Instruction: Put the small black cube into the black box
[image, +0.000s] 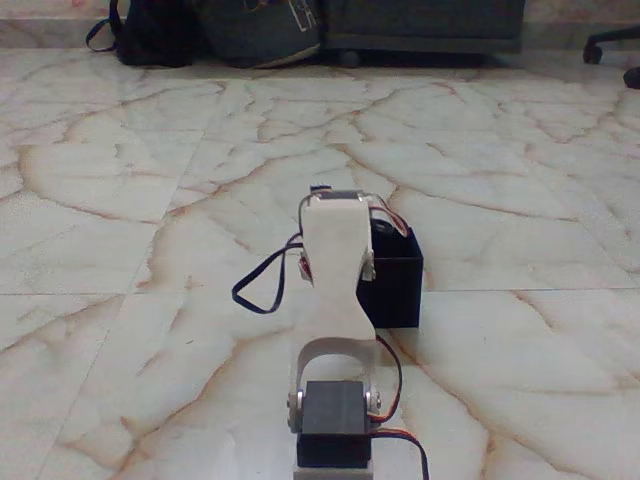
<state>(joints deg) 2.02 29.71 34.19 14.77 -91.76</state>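
Note:
The black box (396, 290) stands on the marble floor just right of and behind my arm, its left part covered by the arm. My white upper arm link (335, 260) rises in the middle of the fixed view, with a black servo (335, 420) at its base. This link hides my gripper, which lies beyond it, roughly level with the box's far left corner. The small black cube is hidden.
A black cable (262, 292) loops out to the left of the arm. Along the far wall lie a black bag (150, 35), a dark cushion (262, 30) and dark furniture (425, 25). A chair's wheel base (612, 45) shows at the top right. Marble floor (120, 200) spreads all around.

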